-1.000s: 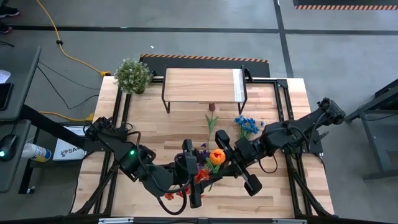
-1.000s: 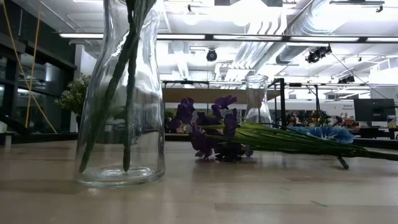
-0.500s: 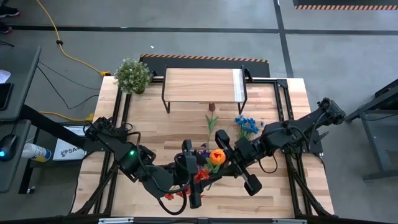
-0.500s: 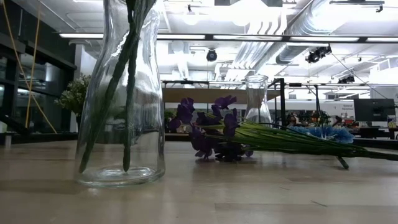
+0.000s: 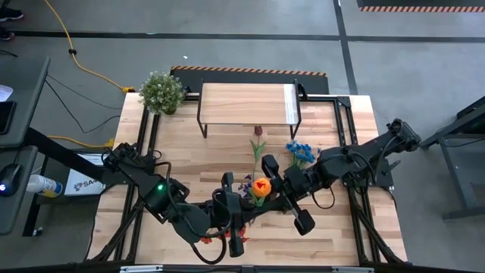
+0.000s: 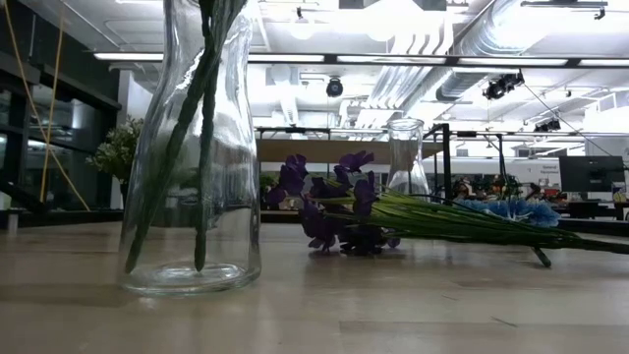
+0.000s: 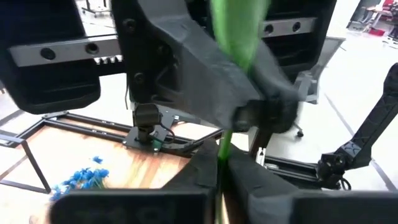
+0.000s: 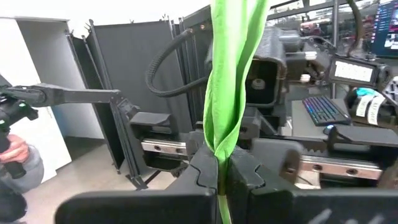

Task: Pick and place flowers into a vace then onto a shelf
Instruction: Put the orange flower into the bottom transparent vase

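Observation:
My left gripper (image 5: 242,218) and my right gripper (image 5: 267,197) meet near the table's front middle, each shut on a thin green stem. An orange bloom (image 5: 261,186) sits beside my right gripper, and red blooms (image 5: 229,230) show under my left. In the low view a clear glass vase (image 6: 192,147) stands on its base with green stems inside. Purple flowers (image 6: 334,202), blue flowers (image 5: 299,152) and a maroon flower (image 5: 258,131) lie flat on the table. The shelf (image 5: 246,105) stands at the far middle. My left gripper pinches a green stem (image 7: 220,163) between its two fingers, which lie across it. The stem runs on past the fingers toward the other gripper. Which flower it belongs to, I cannot tell. My right gripper pinches a green stem with a folded leaf (image 8: 219,160) between its two fingers, which lie across it. The leaf rises past the fingers. The orange bloom lies close beside the gripper in the high view.
A second, smaller glass vase (image 6: 406,157) stands farther back. A bushy potted plant (image 5: 161,91) stands at the far left corner. Black frame rails (image 5: 345,121) run along the table's sides. A person's hand (image 8: 15,152) shows beyond the table.
My right gripper has stayed nearly still. My left gripper has stayed nearly still. The vase and the flowers lying on the table have not moved.

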